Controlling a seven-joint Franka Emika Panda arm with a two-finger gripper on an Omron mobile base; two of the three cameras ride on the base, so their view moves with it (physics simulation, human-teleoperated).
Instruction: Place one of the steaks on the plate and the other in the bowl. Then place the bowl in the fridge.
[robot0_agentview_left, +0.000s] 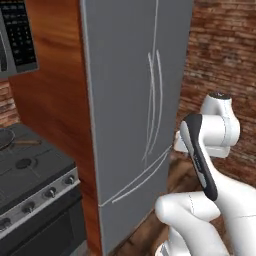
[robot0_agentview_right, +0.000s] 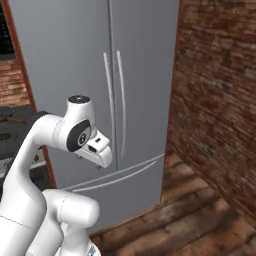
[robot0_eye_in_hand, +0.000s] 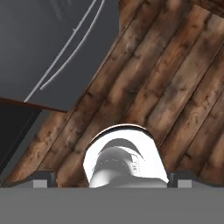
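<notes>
A tall grey fridge (robot0_agentview_left: 130, 100) with both doors closed and two long thin handles (robot0_agentview_right: 114, 100) stands at twelve o'clock ahead of the white arm, with a black stove (robot0_agentview_left: 30, 170) at its nine o'clock. The gripper (robot0_eye_in_hand: 112, 178) points down at the wooden floor (robot0_eye_in_hand: 175, 87), fingertips apart and holding nothing.

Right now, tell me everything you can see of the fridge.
The fridge is tall, grey and metallic-looking, with two upper doors meeting at a centre seam, both shut. Two long thin pale vertical handles flank that seam, and one more thin handle runs across the shut bottom drawer. It stands on the wooden floor between a wood panel and a brick wall. Nothing touches it.
</notes>
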